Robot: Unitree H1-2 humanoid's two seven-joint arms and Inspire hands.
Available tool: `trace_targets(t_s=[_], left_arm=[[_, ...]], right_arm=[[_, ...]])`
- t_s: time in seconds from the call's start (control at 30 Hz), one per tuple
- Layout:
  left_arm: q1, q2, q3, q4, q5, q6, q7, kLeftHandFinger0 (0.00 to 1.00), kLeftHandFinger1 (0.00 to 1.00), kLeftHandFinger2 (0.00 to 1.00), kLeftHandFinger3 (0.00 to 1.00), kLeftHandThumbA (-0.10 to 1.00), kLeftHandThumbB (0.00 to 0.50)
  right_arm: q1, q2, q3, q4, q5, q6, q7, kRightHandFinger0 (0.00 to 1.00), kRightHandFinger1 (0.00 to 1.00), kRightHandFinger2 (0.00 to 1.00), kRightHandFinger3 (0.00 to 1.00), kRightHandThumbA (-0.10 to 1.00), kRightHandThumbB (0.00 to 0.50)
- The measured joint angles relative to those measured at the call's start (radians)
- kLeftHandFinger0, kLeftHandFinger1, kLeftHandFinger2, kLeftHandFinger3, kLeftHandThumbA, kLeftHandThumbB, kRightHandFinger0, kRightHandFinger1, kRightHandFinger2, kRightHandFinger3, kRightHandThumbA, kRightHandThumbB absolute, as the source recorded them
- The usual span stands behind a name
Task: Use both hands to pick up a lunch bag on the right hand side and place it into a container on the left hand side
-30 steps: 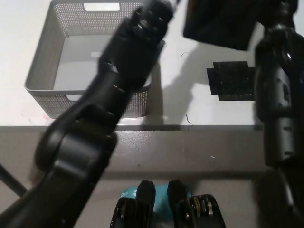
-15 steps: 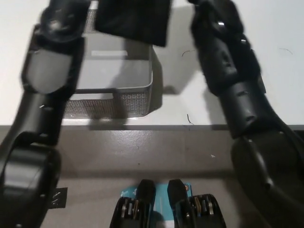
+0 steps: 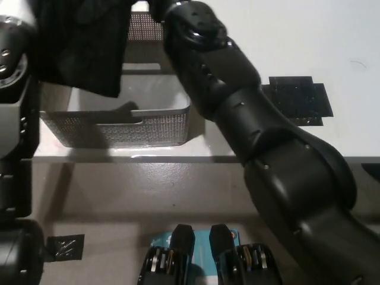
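The black lunch bag (image 3: 80, 47) hangs in the air at the top left, over the left half of the grey mesh container (image 3: 119, 127). It is held between my two arms. My left hand (image 3: 21, 15) presses on its left side at the picture's edge. My black right arm reaches across from the bottom right, and my right hand (image 3: 161, 8) meets the bag's right side at the top edge. The bag and the frame's edge hide most of both hands. The bag's lower end hangs well above the container's rim.
The container stands near the front edge of the white table (image 3: 178, 155). A flat black patch (image 3: 297, 100) lies on the table to the right of my right arm. A small black marker (image 3: 62, 247) sits on the floor at the lower left.
Both arms have swung left with the lunch bag, from the table's right side to above the container. The bag now hangs over the container's left half.
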Motion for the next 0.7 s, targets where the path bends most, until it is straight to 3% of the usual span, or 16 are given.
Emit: trace_targets(t_s=[0.17,0.4,0.7], left_arm=[[0.014,0.015,0.009,-0.038,-0.021,0.016,-0.001,1.00,1.00,1.00,1.00,1.00,0.221],[0.009,0.032,-0.008,-0.030,-0.036,0.019,-0.012,1.00,1.00,1.00,1.00,1.00,0.279],[-0.025,0.034,-0.028,0.004,-0.042,0.023,-0.021,1.00,1.00,1.00,1.00,1.00,0.253]], right_arm=[[-0.032,0.009,0.004,0.043,-0.010,-0.030,0.043,1.00,1.00,1.00,1.00,1.00,0.144],[-0.039,0.003,0.008,0.065,-0.026,-0.053,0.065,1.00,1.00,1.00,1.00,1.00,0.189],[-0.039,-0.009,0.007,0.064,-0.035,-0.059,0.064,1.00,1.00,1.00,1.00,1.00,0.164]])
